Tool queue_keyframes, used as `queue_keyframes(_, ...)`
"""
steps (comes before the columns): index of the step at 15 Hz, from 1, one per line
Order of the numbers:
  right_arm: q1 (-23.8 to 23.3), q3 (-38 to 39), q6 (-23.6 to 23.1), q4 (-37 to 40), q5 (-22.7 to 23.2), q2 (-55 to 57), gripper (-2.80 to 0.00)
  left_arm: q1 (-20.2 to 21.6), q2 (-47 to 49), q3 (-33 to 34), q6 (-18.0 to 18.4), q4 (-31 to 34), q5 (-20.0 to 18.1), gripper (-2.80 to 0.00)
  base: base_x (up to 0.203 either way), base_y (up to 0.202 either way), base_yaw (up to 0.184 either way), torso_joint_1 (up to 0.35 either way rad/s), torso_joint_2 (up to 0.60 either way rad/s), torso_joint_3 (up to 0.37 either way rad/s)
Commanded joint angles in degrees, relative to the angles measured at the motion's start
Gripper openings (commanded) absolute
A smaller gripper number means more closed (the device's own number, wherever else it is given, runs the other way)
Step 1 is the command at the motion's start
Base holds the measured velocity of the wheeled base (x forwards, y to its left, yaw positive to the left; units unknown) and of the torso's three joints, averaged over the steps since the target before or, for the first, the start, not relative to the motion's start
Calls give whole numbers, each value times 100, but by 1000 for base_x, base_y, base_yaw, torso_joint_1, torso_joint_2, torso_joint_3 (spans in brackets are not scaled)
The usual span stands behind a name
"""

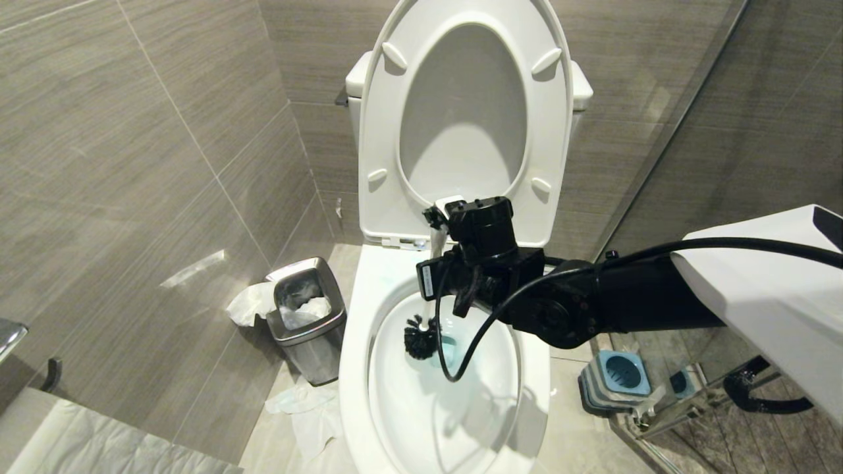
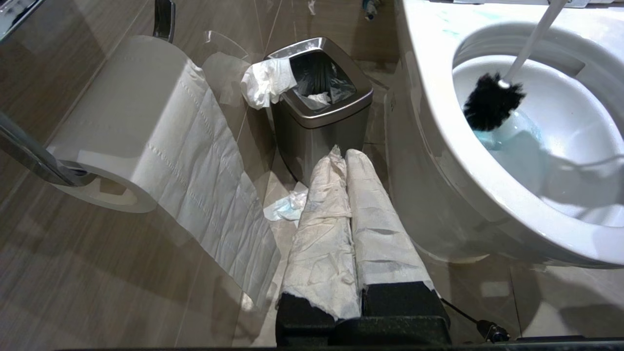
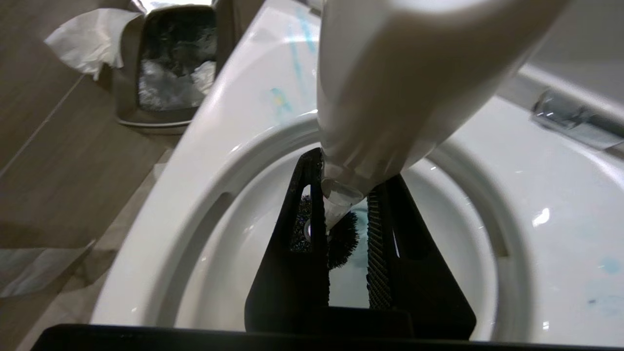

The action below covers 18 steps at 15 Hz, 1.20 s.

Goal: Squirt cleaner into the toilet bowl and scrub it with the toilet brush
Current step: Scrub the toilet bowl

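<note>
Over the toilet bowl (image 1: 355, 368), centre of scene: right hand (image 1: 442, 227), closed on the white handle of the toilet brush (image 1: 421, 337), handle running down from the fingers at a slant. Black bristle head sits low inside the basin, at the left of the blue-tinted water; whether it presses the ceramic cannot be told.

Seat and lid: raised against the tank.

Cleaner: blue streaks on the rim and blue colour in the water suggest the squirting is already done. No bottle in sight.

Scrubbing: judged under way; the near and right walls of the basin still to be covered, then the brush returned.

Brush holder (image 1: 619, 378): blue and grey, on the floor to the right of the toilet, empty.

Left hand (image 2: 348, 161): low at the left, fingers wrapped in paper and pressed together, holding nothing, idle.

Steel bin (image 1: 306, 316): left of the toilet, tissue hanging over its edge.

Paper roll (image 2: 136, 141): on the left wall.
</note>
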Motion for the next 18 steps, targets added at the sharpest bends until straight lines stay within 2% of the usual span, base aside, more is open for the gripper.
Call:
queue_keyframes(1, 232, 197, 110, -3, -8, -197, -280, 1, 0, 9, 0, 0, 0, -280, 0, 0, 0, 0, 0, 0)
queue_keyframes(6, 394, 1225, 112, -1, 1, -945, -280, 1, 0, 9, 0, 0, 0, -280, 0, 0, 0, 0, 0, 0)
queue_keyframes(11, 353, 2145, 144, -18, -7, -1591, -280, 1, 0, 9, 0, 0, 0, -280, 0, 0, 0, 0, 0, 0)
queue_keyframes(18, -213, 2173, 99, -27, -26, -1625, -280, 1, 0, 9, 0, 0, 0, -280, 0, 0, 0, 0, 0, 0)
